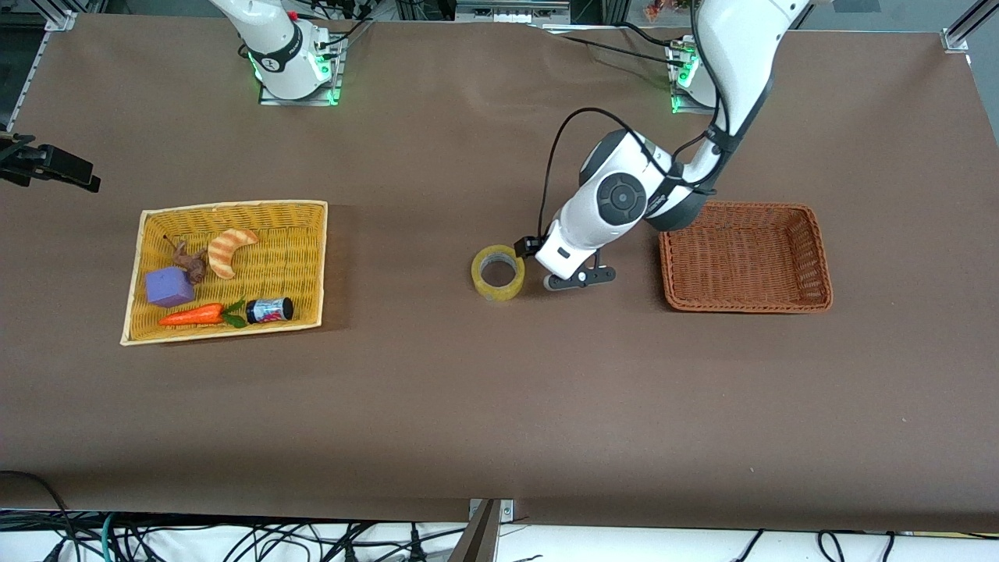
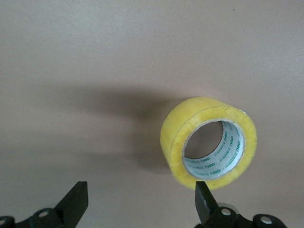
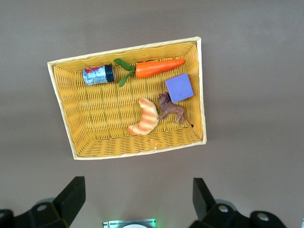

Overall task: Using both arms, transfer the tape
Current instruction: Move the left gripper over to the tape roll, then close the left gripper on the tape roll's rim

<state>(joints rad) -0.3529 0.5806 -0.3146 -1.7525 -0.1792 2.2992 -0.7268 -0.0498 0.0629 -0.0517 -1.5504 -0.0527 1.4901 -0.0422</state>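
Presently, tape [image 1: 498, 272]: lies flat on the brown table [image 1: 499, 406], hole up, between the yellow basket [image 1: 306, 257] and the brown basket [image 1: 746, 256], nearer to the brown one.
Left gripper [image 1: 524, 257]: low beside the tape, on the brown basket's side of it; jaws spread wide, holding nothing. In the left wrist view [image 2: 138, 199] one fingertip [image 2: 202, 192] sits just at the roll's [image 2: 209, 142] edge, the roll not between the jaws.
Writing on tape: small green lettering printed on the white inner core; too small to read.
Right gripper [image 3: 137, 197]: held over the table near the yellow basket [image 3: 71, 137], arm waiting; jaws wide apart and empty.
Yellow basket contents: striped croissant [image 1: 229, 250], purple block [image 1: 168, 286], carrot [image 1: 195, 314], small brown animal figure [image 1: 190, 262], dark jar [image 1: 270, 310] whose label cannot be read.
Brown basket: stands toward the left arm's end of the table.
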